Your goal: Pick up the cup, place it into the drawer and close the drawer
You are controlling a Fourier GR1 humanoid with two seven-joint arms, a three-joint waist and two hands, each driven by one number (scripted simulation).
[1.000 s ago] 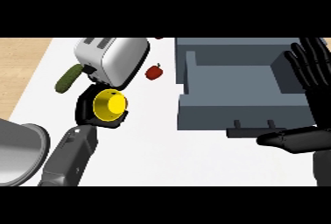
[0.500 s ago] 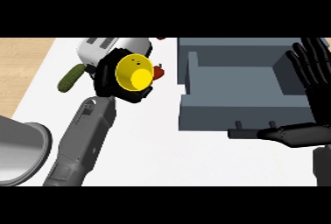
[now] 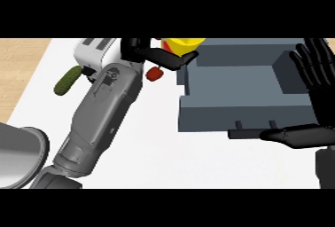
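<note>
The left hand (image 3: 153,53) reaches far across the white table (image 3: 150,146), its fingers curled round the yellow cup (image 3: 180,43), which sits at the far left corner of the open grey drawer (image 3: 242,113). The right hand (image 3: 319,80) rests at the right edge with fingers straight and spread, pointing up. A white toaster (image 3: 95,51), a green vegetable (image 3: 67,81) and a small red item (image 3: 155,73) lie beside the left forearm. A grey round vessel (image 3: 20,155) shows at lower left.
</note>
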